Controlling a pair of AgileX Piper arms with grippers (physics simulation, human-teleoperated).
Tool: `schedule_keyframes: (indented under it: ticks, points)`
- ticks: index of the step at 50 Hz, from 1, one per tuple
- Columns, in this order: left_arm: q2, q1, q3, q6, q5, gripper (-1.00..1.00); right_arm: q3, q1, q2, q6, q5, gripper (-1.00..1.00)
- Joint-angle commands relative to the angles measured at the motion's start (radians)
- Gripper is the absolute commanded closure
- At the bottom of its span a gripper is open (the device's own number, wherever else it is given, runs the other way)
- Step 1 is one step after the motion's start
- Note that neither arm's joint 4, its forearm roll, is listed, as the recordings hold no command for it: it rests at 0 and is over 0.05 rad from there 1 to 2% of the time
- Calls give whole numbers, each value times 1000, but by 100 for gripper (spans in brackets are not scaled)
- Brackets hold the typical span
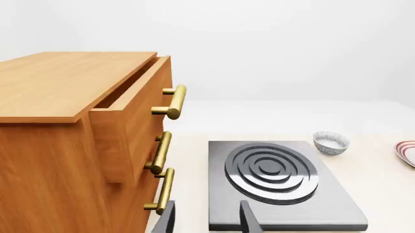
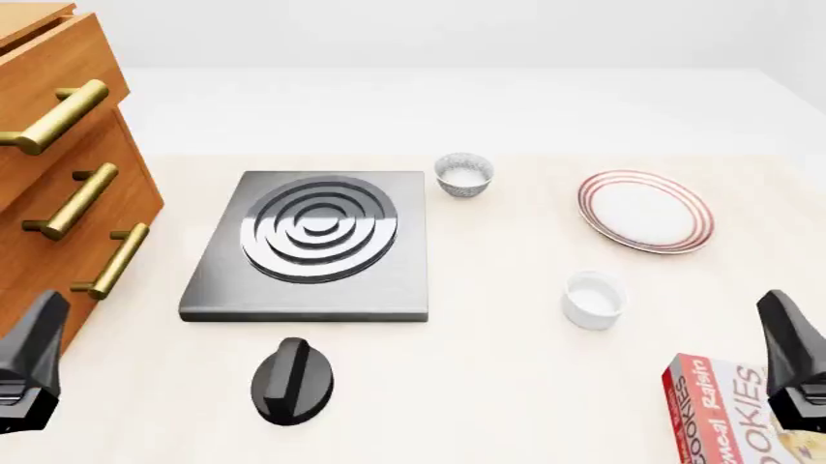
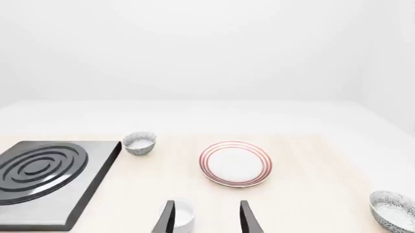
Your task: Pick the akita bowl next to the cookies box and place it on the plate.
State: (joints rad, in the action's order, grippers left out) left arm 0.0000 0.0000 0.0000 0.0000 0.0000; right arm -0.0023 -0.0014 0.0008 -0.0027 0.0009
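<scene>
Front view places the right gripper [image 2: 790,372] at the near right edge of the table, with the cookies box [image 2: 730,414] just beside it on its inner side; only part of the box is in frame. White lettering on the red box reads "COOKIES", with "Raisin" legible on the adjoining face.

Right wrist view shows the right gripper [image 3: 206,216] with its two dark fingers spread apart and nothing between them. The akita bowl [image 3: 393,209] sits off to the gripper's outer side, cut by the picture's edge, white inside and speckled outside. It cannot be seen in the front view. The plate [image 3: 234,164] lies ahead of the fingers, slightly outward, with bare tabletop between them. The white cup [image 3: 183,213] stands directly ahead of the inner finger, partly hidden by it. A second speckled bowl [image 3: 139,142] sits farther ahead toward the stove plate [image 3: 45,177], well apart from the gripper.

Left wrist view shows the left gripper [image 1: 206,218], fingers also spread and holding nothing. The wooden drawer cabinet [image 1: 65,141] stands close on its outer side, top drawer pulled partly out. The stove plate lies ahead and to the inner side.

Front view shows a black knob [image 2: 292,380] on the table, inward of the left gripper.
</scene>
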Motion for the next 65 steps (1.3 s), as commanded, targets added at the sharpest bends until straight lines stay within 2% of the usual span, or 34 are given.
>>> schedule_keyframes:
  ticks: [1, 10, 15, 16, 22, 24, 26, 32, 38, 58, 65]
  points:
    - [0, 0, 0, 0, 0, -100, -8, -9, 0, -19, 1, -100]
    - [0, 0, 0, 0, 0, -100, -14, -10, 0, -84, 16, -100]
    - [0, 0, 0, 0, 0, -100, -41, -22, 0, -85, 38, -100]
    - [0, 0, 0, 0, 0, -100, -49, -19, 6, -85, 83, -100]
    - [0, 0, 0, 0, 0, -100, -106, -13, 0, -80, 158, -100]
    - [0, 0, 0, 0, 0, -100, -117, -39, 6, -85, 194, -100]
    - [0, 0, 0, 0, 0, -100, -134, -22, 19, -69, 222, -100]
    - [0, 0, 0, 0, 0, -100, -166, -44, 107, -55, 240, -100]
    - [0, 0, 0, 0, 0, -100, -179, -84, 181, -44, 241, -100]
    - [0, 0, 0, 0, 0, -100, -277, -248, 385, -6, 344, -100]
    - [0, 0, 0, 0, 0, -100, -303, -316, 440, -17, 381, -100]
